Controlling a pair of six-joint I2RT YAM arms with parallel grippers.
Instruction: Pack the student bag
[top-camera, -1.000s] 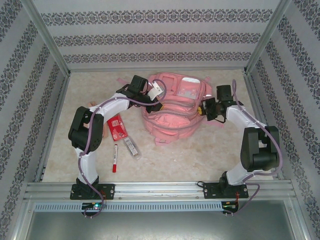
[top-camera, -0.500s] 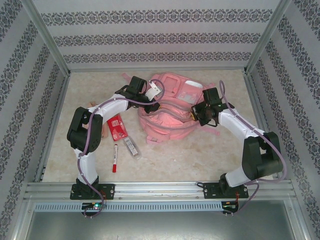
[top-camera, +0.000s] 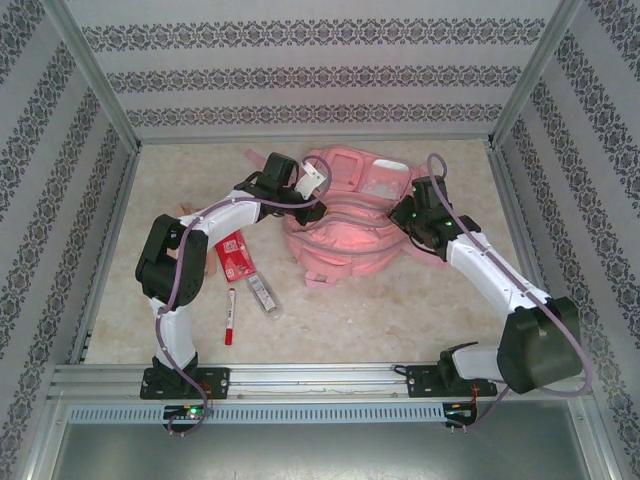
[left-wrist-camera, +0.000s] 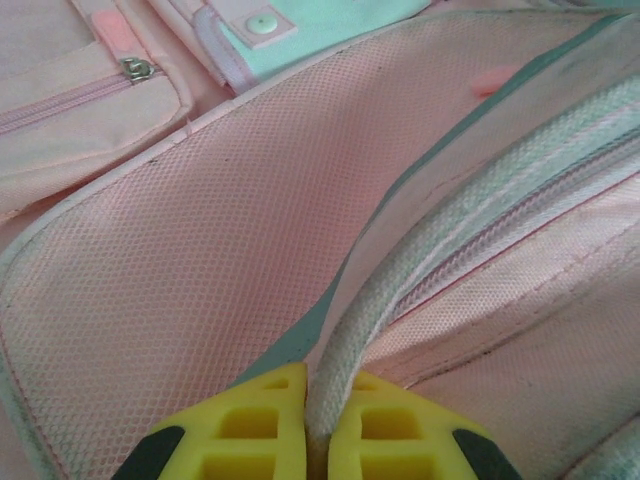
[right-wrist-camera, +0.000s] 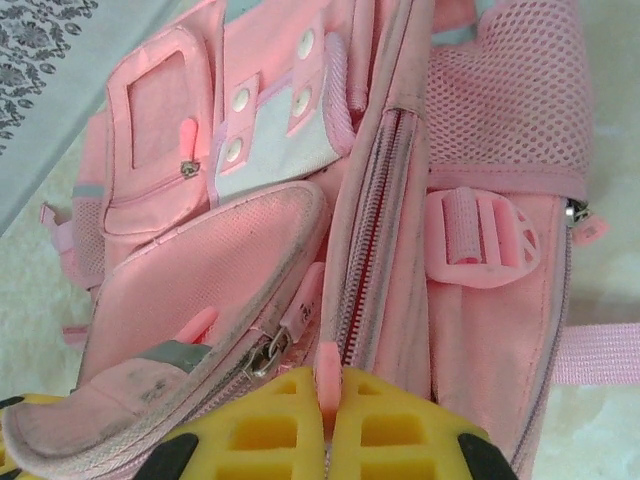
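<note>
The student bag, a big pink backpack, lies at the middle back of the table. At its left side my left gripper is shut on it. In the left wrist view the yellow fingers pinch the pale piped edge beside a zip of the student bag. My right gripper is at the bag's right side. In the right wrist view my right gripper is shut on a pink zip pull tab, with the closed zip of the student bag running away from it.
On the table left of the bag lie a red packet, a red-capped marker and a small grey oblong item. Patterned walls and metal frame posts enclose the table on three sides.
My right arm's elbow has swung out toward the near right and its wrist has turned, still holding at the bag's right side. The bag shifted slightly. The left arm has barely moved.
</note>
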